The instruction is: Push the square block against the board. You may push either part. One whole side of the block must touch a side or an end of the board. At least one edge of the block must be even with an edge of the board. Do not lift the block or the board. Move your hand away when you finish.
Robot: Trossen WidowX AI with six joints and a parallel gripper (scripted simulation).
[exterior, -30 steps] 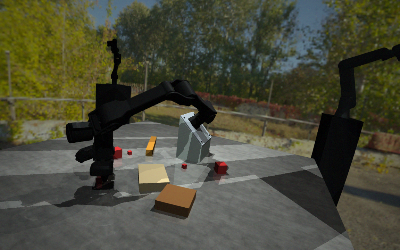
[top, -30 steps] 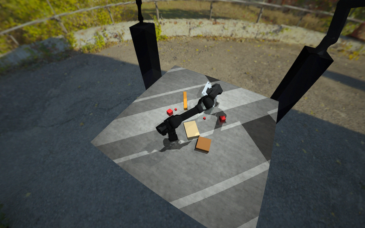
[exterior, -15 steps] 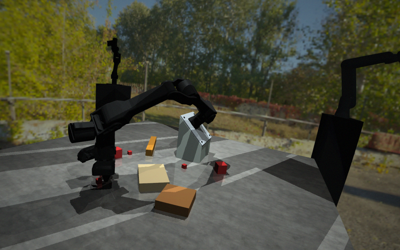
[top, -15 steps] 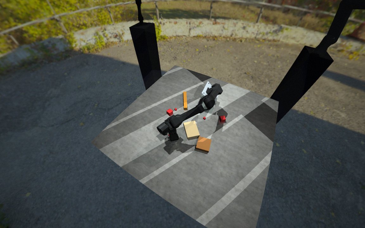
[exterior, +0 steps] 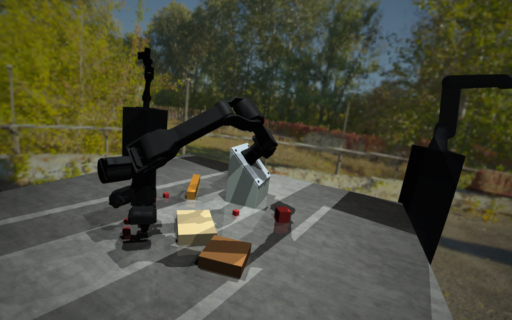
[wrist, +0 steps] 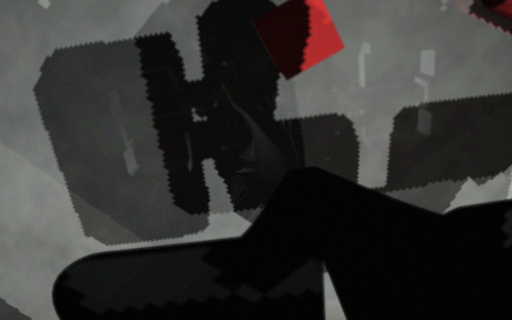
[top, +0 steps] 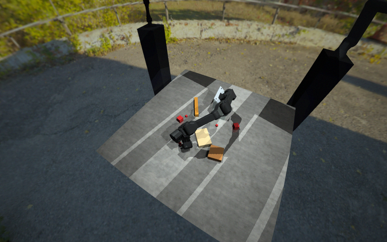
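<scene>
A pale rectangular board (top: 203,137) (exterior: 195,222) lies flat near the table's middle. A brown square block (top: 216,152) (exterior: 225,250) lies flat just in front and to the right. It is turned relative to the board. Their near corners are close, with no whole side flush; whether the corners touch is unclear. My gripper (top: 186,145) (exterior: 143,234) (wrist: 302,181) is shut and empty, pointing down low over the table, left of the board and apart from it. Its fingertips are partly hidden by its body in the top view. Neither board nor block shows in the wrist view.
A small red cube (exterior: 126,232) (wrist: 314,37) lies beside the fingertips. An orange bar (top: 196,106) (exterior: 193,186) lies behind the board. More red cubes lie around, one larger cube (top: 236,126) (exterior: 282,214) at the right. The grey arm stand (exterior: 246,182) is at the back.
</scene>
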